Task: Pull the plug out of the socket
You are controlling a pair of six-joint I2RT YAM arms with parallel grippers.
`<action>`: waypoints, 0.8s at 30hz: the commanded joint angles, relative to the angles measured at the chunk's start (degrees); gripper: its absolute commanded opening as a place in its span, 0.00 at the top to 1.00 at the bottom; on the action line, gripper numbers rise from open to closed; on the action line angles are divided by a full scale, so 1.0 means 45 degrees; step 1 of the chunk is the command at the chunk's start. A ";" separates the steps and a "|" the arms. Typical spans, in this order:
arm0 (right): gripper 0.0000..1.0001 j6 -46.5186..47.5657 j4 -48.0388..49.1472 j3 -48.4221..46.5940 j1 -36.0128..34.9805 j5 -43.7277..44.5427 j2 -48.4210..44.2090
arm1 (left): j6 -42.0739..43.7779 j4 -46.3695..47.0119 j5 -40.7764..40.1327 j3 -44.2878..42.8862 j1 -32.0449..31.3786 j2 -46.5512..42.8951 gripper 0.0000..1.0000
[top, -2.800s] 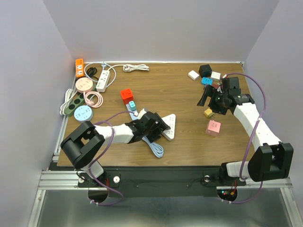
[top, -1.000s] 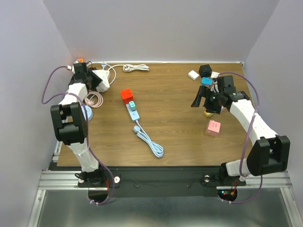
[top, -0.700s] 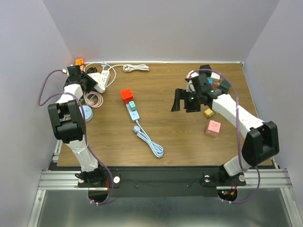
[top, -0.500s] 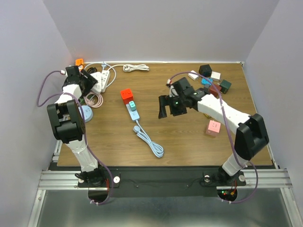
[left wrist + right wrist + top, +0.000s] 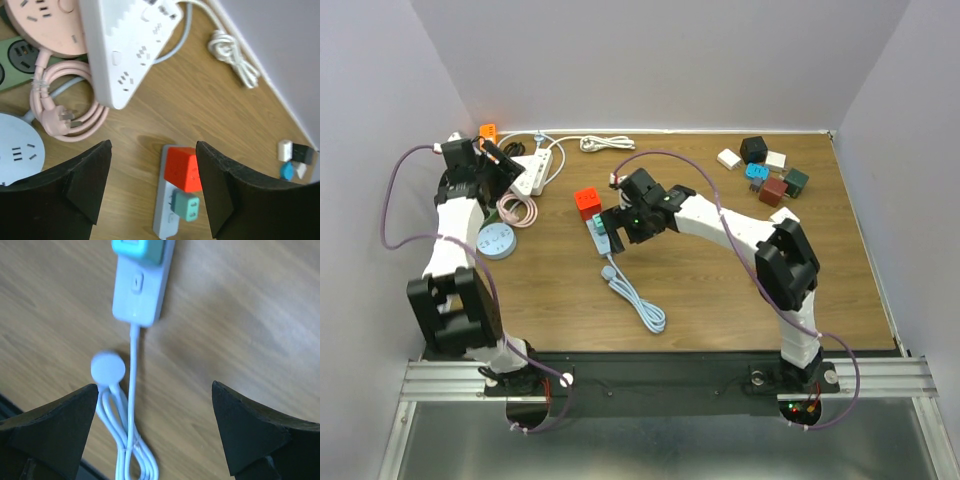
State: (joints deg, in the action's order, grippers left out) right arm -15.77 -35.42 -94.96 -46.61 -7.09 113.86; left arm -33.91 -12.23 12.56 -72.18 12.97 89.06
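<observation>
A light blue power strip (image 5: 603,236) lies on the wooden table with a red cube plug (image 5: 586,202) and a teal plug (image 5: 601,222) seated in it. My right gripper (image 5: 617,222) hovers open just right of the strip. In the right wrist view the strip's end (image 5: 141,290) and the teal plug (image 5: 137,249) sit beyond the open right gripper (image 5: 155,390). My left gripper (image 5: 492,165) is at the back left, open and empty. Its wrist view looks between the open left gripper (image 5: 154,165) at the red cube (image 5: 182,168) and teal plug (image 5: 186,208), far off.
The strip's light blue cable (image 5: 638,303) coils toward the near edge. A white socket block (image 5: 125,45), pink round socket (image 5: 45,22), pink cable (image 5: 67,117), green strip (image 5: 15,60) and pale blue round socket (image 5: 497,241) crowd the back left. Loose adapters (image 5: 765,175) lie back right.
My right arm has swept from the right side across to the light blue strip. My left gripper has carried the white socket block to the back left, opened and let it go.
</observation>
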 commanded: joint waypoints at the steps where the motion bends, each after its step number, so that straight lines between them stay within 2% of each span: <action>1: 0.00 0.0866 0.0742 -0.2153 -0.0423 0.0968 0.0983 | 0.0231 -0.0075 0.1133 0.1077 -0.0012 -0.1974 0.21; 10: 0.00 0.0849 0.0762 -0.4853 -0.0774 0.1321 0.3952 | 0.0036 -0.0602 0.1976 0.3537 -0.0012 -0.5079 0.21; 12: 0.00 0.0809 0.0762 -0.5030 -0.0911 0.1497 0.4246 | 0.0075 -0.0700 0.1975 0.3793 -0.0011 -0.5472 0.21; 16: 0.00 0.0187 0.0742 -0.5168 -0.1067 0.3621 0.4833 | 0.0250 -0.0973 0.1975 0.4165 -0.0012 -0.5669 0.21; 20: 0.00 -0.0069 0.0742 -0.5110 -0.1146 0.3842 0.5165 | 0.0309 -0.1013 0.1975 0.4224 -0.0012 -0.5747 0.21; 22: 0.03 -0.0206 0.0761 -0.5129 -0.1204 0.3744 0.5360 | 0.0270 -0.0994 0.2092 0.4244 -0.0012 -0.5767 0.22; 24: 0.14 -0.0381 0.0742 -0.4993 -0.1244 0.3744 0.5400 | 0.0251 -0.0954 0.2306 0.4263 0.0008 -0.5786 0.23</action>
State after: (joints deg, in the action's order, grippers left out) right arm -15.42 -32.82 -115.94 -51.53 7.94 136.88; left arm -33.80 -17.17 21.06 -53.47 12.95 64.97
